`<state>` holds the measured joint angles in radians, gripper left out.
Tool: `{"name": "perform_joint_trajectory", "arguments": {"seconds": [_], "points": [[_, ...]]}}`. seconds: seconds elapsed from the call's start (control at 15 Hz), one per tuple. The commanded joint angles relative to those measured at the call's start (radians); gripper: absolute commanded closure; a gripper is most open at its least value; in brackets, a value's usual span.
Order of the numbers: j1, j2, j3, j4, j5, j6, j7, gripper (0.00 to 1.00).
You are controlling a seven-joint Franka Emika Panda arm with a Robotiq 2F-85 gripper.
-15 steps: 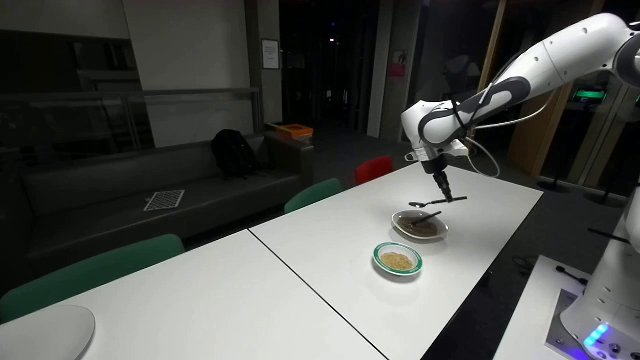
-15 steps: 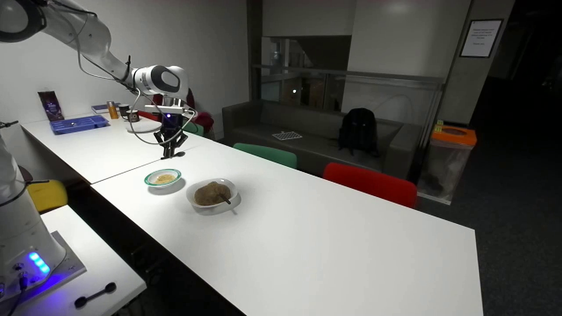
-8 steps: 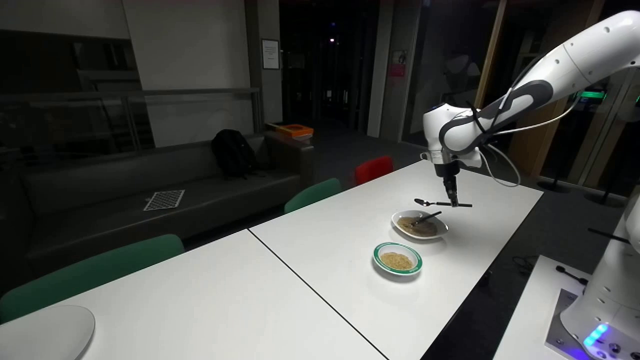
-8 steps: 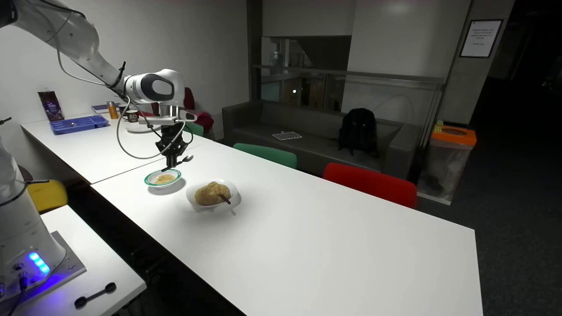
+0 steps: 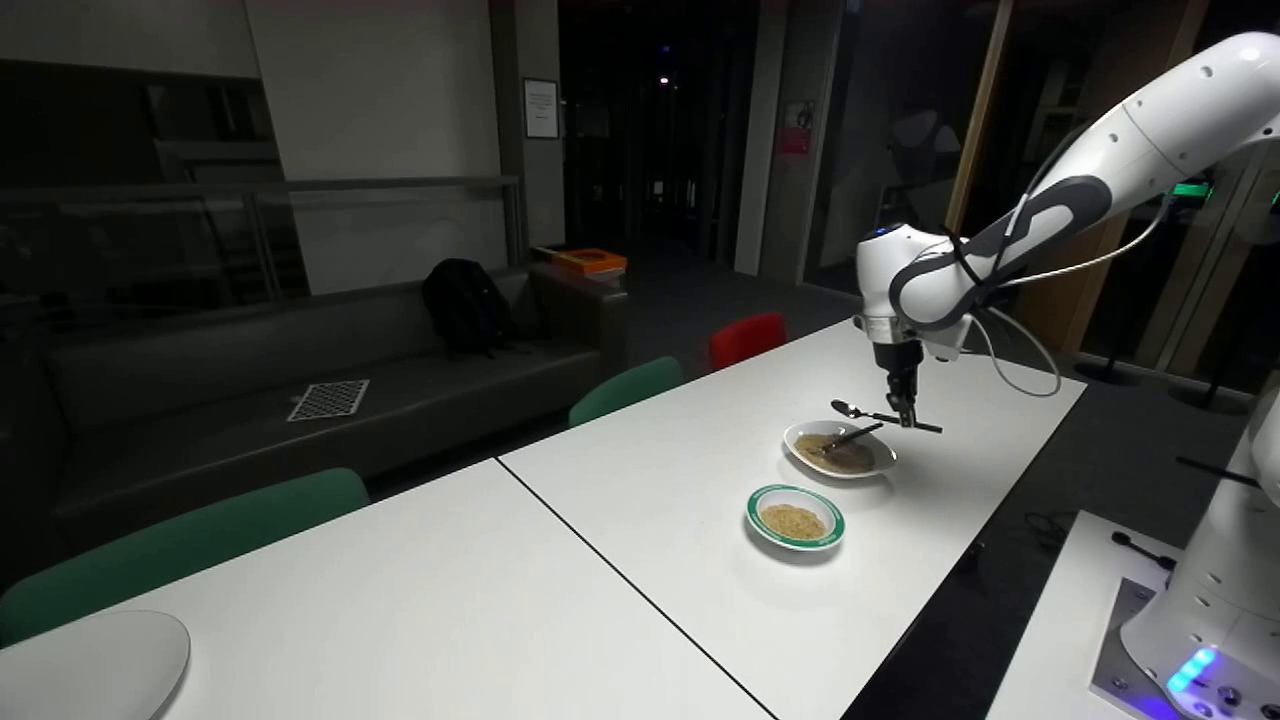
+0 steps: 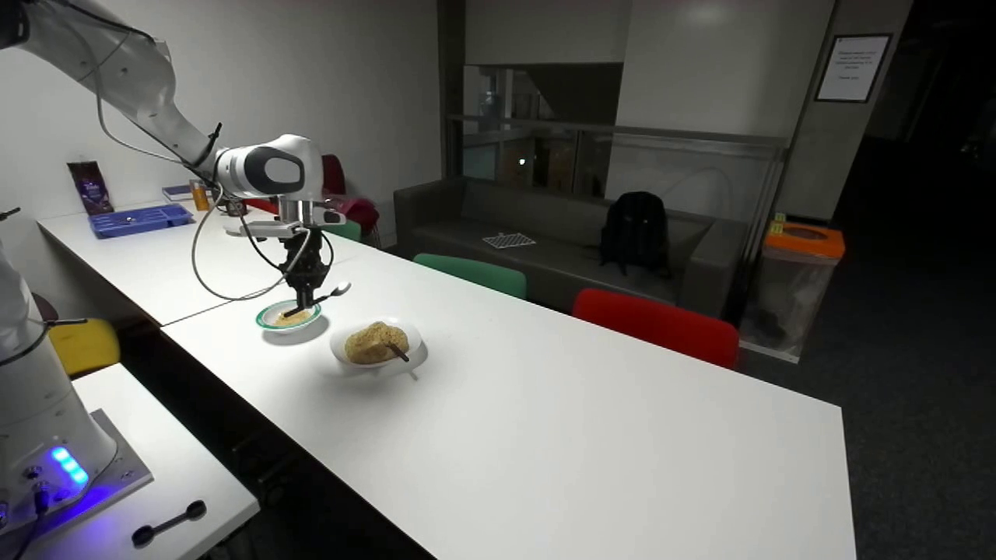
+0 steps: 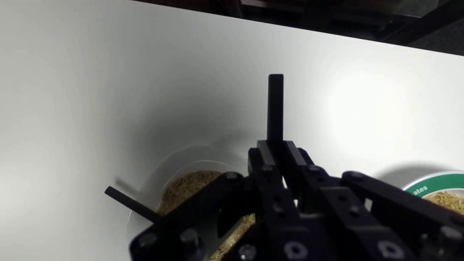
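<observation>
My gripper (image 7: 276, 145) is shut on the dark handle of a spoon (image 7: 275, 105); the spoon's bowl end is hidden in the wrist view. Both exterior views show this spoon (image 5: 848, 409) held crosswise above the table, its shiny bowl end higher in the picture than the handle end. Below and left of the fingers in the wrist view lies a white bowl (image 6: 415, 338) of brown grain. A second black-handled utensil (image 7: 132, 203) leans in that bowl. To the right is a green-rimmed bowl (image 7: 435, 184) with pale grain. Neither bowl is touched, as far as I can see.
A blue tray (image 6: 140, 221), a dark packet (image 6: 92, 188) and a mug stand at the far table end. A white plate (image 5: 95, 665) lies on the near table part. Chairs line the edge, including a red chair (image 6: 654, 327). A black double-ended spoon (image 6: 170, 526) rests on the side table.
The gripper has come down with the spoon still in it. The spoon has turned, its handle end now lower in the picture than its bowl end.
</observation>
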<state>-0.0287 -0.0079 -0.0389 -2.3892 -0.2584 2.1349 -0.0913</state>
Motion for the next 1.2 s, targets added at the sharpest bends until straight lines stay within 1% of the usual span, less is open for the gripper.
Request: {"name": "perform_joint_trajectory", "arguments": {"seconds": [0.0,0.27,0.6,0.93,1.13], "points": [[-0.002,0.009,0.002,-0.024,0.022,0.023,0.058,0.97],[0.016,0.028,0.019,-0.028,0.081,0.011,0.064,0.97],[0.063,0.035,0.072,-0.047,0.146,0.024,0.088,0.97],[0.08,0.051,0.082,-0.052,0.139,0.052,0.18,0.97],[0.081,0.076,0.082,-0.056,0.128,0.104,0.209,0.97]]}}
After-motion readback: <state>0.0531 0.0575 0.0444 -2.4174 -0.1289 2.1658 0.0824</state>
